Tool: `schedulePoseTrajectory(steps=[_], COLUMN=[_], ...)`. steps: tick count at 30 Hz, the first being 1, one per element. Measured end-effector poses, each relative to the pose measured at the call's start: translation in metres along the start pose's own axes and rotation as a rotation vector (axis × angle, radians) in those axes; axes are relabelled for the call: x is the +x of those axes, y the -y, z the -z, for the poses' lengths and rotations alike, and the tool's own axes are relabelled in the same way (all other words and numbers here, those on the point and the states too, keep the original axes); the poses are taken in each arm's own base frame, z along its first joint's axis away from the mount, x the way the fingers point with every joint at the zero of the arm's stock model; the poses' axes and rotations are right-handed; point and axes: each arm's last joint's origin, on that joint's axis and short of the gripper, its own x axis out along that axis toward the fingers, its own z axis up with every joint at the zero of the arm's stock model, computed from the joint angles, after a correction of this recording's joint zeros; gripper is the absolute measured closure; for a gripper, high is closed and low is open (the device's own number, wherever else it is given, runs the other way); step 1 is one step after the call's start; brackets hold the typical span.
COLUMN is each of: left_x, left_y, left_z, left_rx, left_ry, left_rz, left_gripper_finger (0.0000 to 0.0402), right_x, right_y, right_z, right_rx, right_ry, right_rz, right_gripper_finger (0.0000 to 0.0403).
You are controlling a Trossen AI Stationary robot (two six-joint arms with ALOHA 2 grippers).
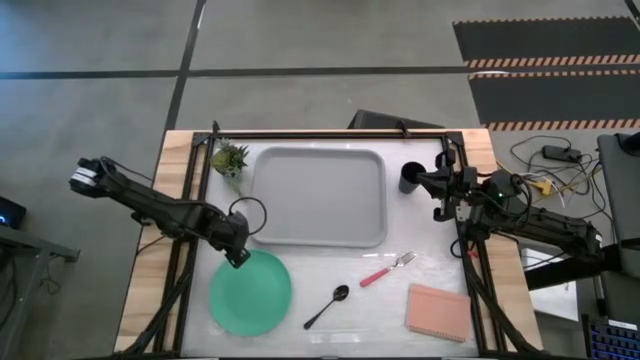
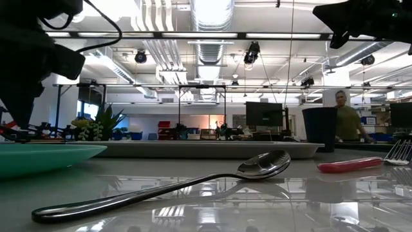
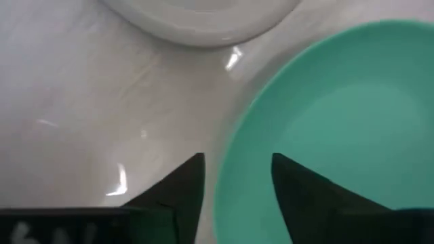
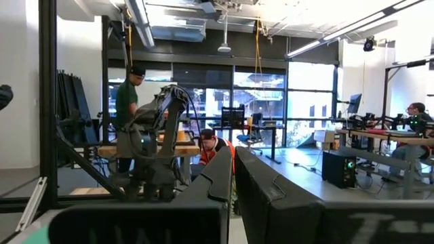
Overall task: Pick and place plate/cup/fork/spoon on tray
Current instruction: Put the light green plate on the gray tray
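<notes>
Mint-green plate (image 1: 250, 293) is lying on the tabletop (image 1: 400, 320) at seven o'clock of the tray (image 1: 318, 197), its rim sitting below the spread fingers of the left claw (image 1: 239, 257), while the right claw (image 1: 436, 184), fingers nearly pressed together, is hovering beside the cup (image 1: 410, 177) at the tray's three o'clock.

Two dark jointed arms, looping black cables, wedge-shaped black fingers (image 3: 180, 190).
</notes>
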Motion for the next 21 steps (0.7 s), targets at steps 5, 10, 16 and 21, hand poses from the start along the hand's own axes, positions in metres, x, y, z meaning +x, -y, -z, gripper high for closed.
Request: schedulePoseTrajectory(steps=[5,10,16,21], left_x=[0.011,0.022,0.03,0.034], left_y=[0.002,0.001,0.002,0.001], left_z=[-0.001,-0.001,-0.002,-0.002], left_rx=[0.073,0.098,0.1,0.115], left_ry=[-0.026,-0.038,-0.023,-0.024], left_rz=[-0.044,-0.063,-0.037,-0.063], left_gripper_finger=[0.0216,0.0215,0.0214,0.0214], right_x=[0.0,0.0,0.0,0.0], right_y=[0.0,0.0,0.0,0.0], right_z=[0.0,0.0,0.0,0.0], right_rx=[0.001,0.002,0.003,0.004], right_ry=[0.0,0.0,-0.001,-0.004], right_rz=[0.0,0.0,0.0,0.0], right_gripper_finger=[0.0394,0.0394,0.0394,0.0394])
